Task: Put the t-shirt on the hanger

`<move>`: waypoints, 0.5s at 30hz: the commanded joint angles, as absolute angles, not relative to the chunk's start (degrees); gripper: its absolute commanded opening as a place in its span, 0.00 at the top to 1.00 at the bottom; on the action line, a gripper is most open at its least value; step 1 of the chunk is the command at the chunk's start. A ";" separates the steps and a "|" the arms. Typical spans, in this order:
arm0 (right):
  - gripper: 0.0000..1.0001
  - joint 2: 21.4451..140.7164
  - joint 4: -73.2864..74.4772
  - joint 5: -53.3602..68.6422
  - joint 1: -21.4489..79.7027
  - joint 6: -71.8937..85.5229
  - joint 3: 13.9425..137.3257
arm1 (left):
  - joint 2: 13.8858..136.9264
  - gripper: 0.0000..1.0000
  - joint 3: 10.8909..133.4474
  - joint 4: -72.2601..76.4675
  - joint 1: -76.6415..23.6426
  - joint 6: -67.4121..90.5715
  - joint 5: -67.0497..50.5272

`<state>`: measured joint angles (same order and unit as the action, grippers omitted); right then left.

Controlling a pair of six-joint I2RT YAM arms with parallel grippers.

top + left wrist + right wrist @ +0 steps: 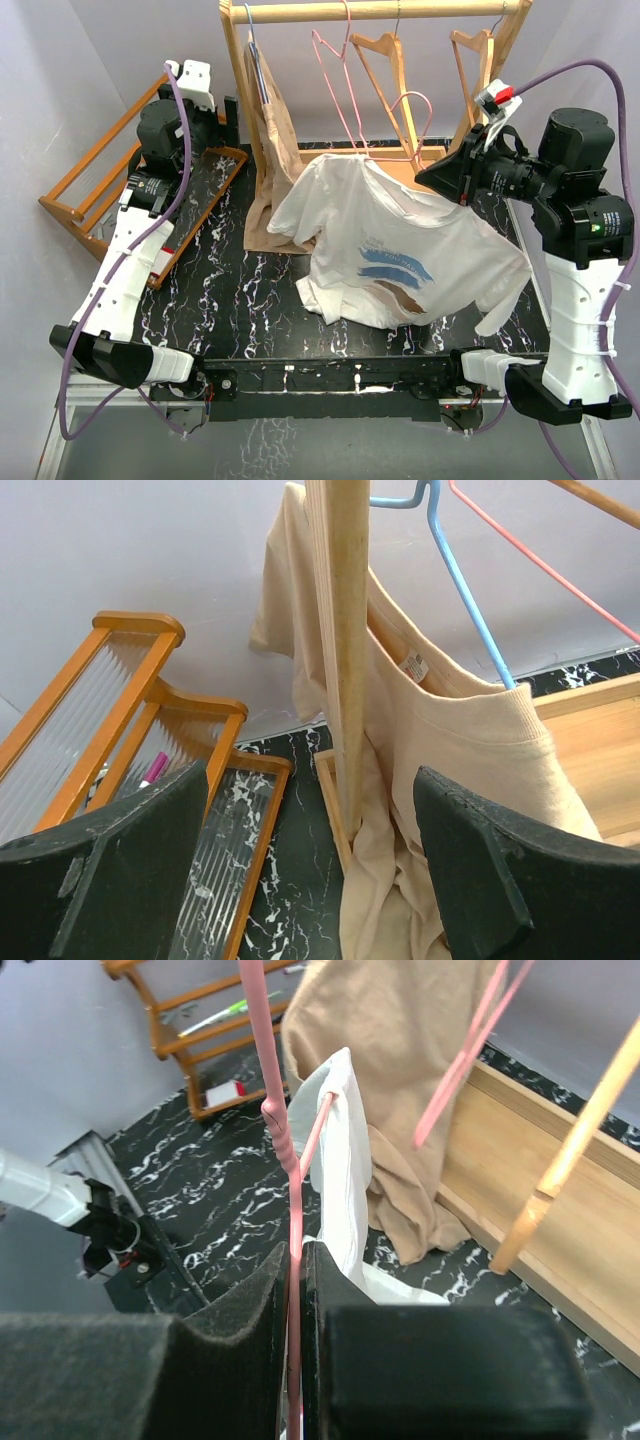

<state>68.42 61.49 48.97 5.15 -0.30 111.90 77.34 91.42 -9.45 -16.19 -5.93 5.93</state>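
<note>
1. Top external view: above your black marble desk [230, 300], the white t-shirt [400, 250] hangs draped on one arm of the hanger.
2. Your right hand [297, 1255] is clamped on the pink hanger [262, 1040] wire.
3. Your left hand [310, 780] gapes wide and empty, facing the beige garment [450, 740].

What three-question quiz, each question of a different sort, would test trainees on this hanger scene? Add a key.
1. True or false: the right gripper is shut on the pink hanger.
2. The left gripper is: A open and empty; B shut on a wooden hanger; C out of view.
3. Fill the gap: the print on the white t-shirt is ___.
Key: 1 true; 2 A; 3 blue.
</note>
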 commanded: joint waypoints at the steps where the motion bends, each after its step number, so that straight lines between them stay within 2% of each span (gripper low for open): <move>1: 0.92 67.88 62.37 41.55 5.13 -3.58 114.02 | 77.33 0.19 93.78 -8.21 -15.74 -5.31 4.74; 6: 0.92 68.78 62.45 35.24 5.12 -5.06 116.69 | 77.52 0.19 93.59 -8.02 -15.73 -4.98 4.96; 15: 0.92 73.61 52.76 39.60 5.14 -0.30 119.14 | 77.46 0.20 93.25 -7.35 -15.80 -3.52 5.13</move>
